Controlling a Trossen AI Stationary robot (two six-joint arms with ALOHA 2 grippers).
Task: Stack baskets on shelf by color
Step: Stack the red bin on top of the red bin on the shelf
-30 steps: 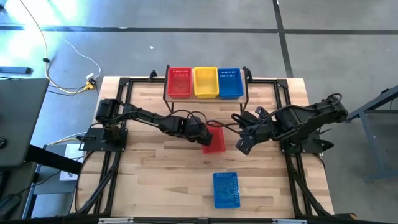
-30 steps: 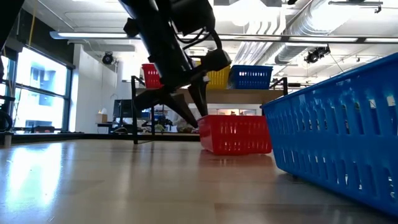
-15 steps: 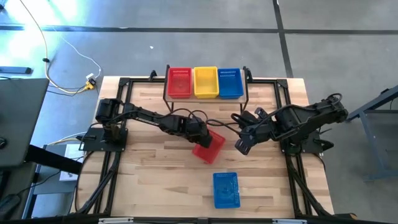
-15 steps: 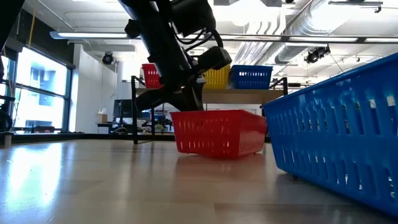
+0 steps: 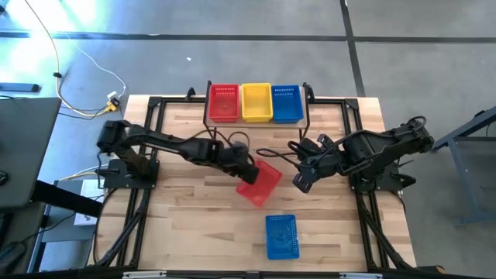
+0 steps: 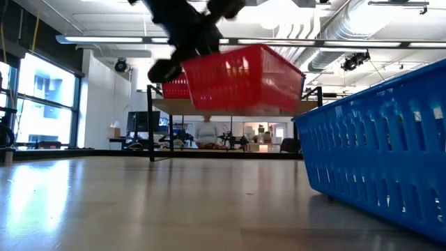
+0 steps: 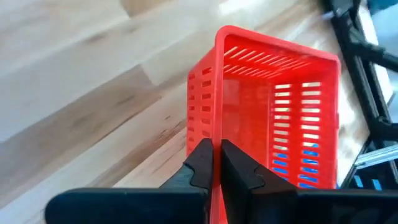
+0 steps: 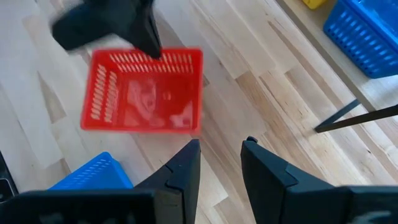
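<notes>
In the high view my left gripper (image 5: 246,169) sits over the table's middle, shut on a red mesh basket (image 5: 260,184) that hangs in the air in the low view (image 6: 240,70). My right gripper (image 5: 298,183) hovers open just right of it, touching nothing. In the right wrist view the gripper (image 8: 221,158) looks down on the red basket (image 8: 146,99). A blue basket (image 5: 281,236) rests on its bottom near the table's near edge. The shelf (image 5: 308,116) at the far edge carries red (image 5: 225,102), yellow (image 5: 256,102) and blue (image 5: 286,103) baskets side by side. My left gripper pinches one side wall of the red basket at its rim (image 7: 217,124), one finger inside the basket and one outside. The fingers (image 7: 200,165) come slanting down from the table's left. The basket is lifted clear of the table and hangs tilted.
The blue basket on the table fills the right of the low view (image 6: 376,146), close to the camera. Black frame rails (image 5: 143,194) run along both table sides. Bare wood lies left of the red basket and between it and the shelf's legs.
My left gripper first dragged the red basket toward the near edge, turning it about on the table, then rose and lifted it clear. The basket now hangs tilted well above the tabletop. My right arm has kept still.
</notes>
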